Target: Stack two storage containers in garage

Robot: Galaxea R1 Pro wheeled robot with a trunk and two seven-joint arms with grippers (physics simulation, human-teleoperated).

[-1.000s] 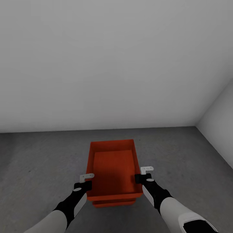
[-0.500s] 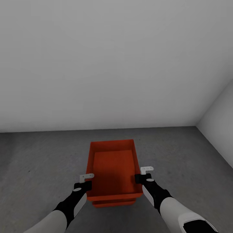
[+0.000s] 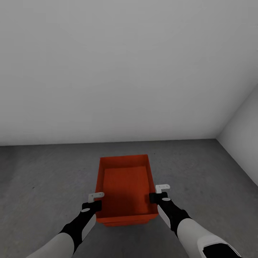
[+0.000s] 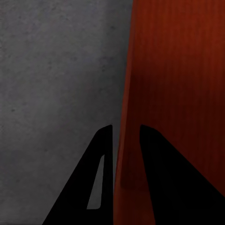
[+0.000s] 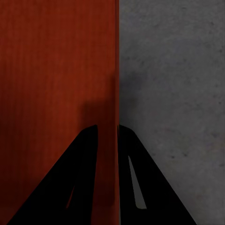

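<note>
An orange-red storage container [image 3: 125, 179] sits open side up in the middle of the dark grey garage floor [image 3: 43, 179]. It rests on the second storage container [image 3: 125, 223], which shows as a thin orange strip under the near edge. My left gripper [image 3: 95, 204] is shut on the top container's left wall. In the left wrist view its fingers [image 4: 105, 154] straddle that wall [image 4: 173, 93]. My right gripper [image 3: 156, 197] is shut on the right wall, and in the right wrist view its fingers [image 5: 89, 154] pinch the thin wall edge [image 5: 56, 70].
A plain white wall [image 3: 125, 71] stands just behind the containers. A second white wall [image 3: 243, 139] meets it at the far right corner. Bare grey floor lies on both sides of the stack.
The upper container has shifted a little, so less of the lower one shows beneath its near edge. Both arms have stayed in place.
</note>
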